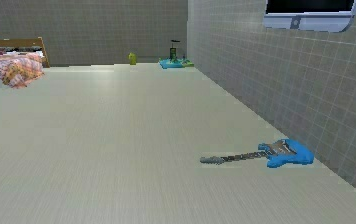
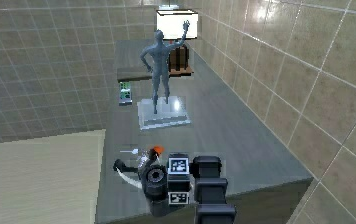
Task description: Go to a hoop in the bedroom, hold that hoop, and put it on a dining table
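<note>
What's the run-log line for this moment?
loc: beside grey table | gripper: seen against tabletop, hold: cannot tell | table: statue | ahead: blue guitar on floor

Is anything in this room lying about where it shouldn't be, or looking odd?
Yes: a blue electric guitar lies flat on the bare floor near the tiled wall, an odd spot for an instrument. The blue-grey figure statue on the grey table stands upright.
</note>
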